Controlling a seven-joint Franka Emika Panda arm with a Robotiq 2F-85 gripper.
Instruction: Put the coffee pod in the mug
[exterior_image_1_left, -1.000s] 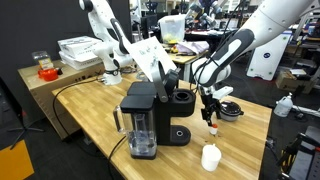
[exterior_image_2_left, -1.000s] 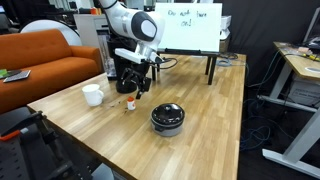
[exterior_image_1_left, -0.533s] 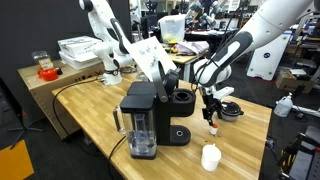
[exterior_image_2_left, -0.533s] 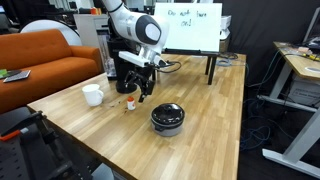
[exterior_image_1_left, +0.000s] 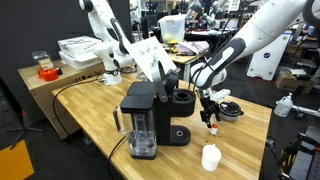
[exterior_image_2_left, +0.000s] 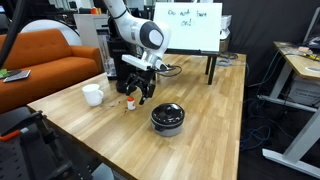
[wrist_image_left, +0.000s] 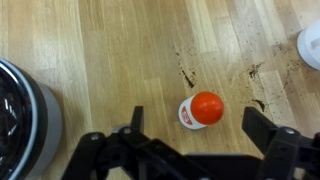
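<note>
The coffee pod, a tiny white capsule with an orange-red top, stands on the wooden table. In the wrist view it sits between my open gripper's (wrist_image_left: 198, 128) two black fingers, untouched. In both exterior views my gripper (exterior_image_1_left: 210, 115) (exterior_image_2_left: 138, 96) hangs just above the pod (exterior_image_1_left: 212, 127) (exterior_image_2_left: 131, 103). The white mug (exterior_image_1_left: 210, 157) (exterior_image_2_left: 92, 95) stands on the table a short way from the pod; only its edge shows at the wrist view's right side (wrist_image_left: 310, 45).
A black coffee machine (exterior_image_1_left: 148, 117) with a clear water tank stands beside the pod. A black round dish with a lid (exterior_image_2_left: 167, 118) (wrist_image_left: 20, 115) sits close to the gripper. The table edge (exterior_image_2_left: 150, 165) is nearby.
The gripper has dropped slightly lower over the pod. The pod and mug have not moved.
</note>
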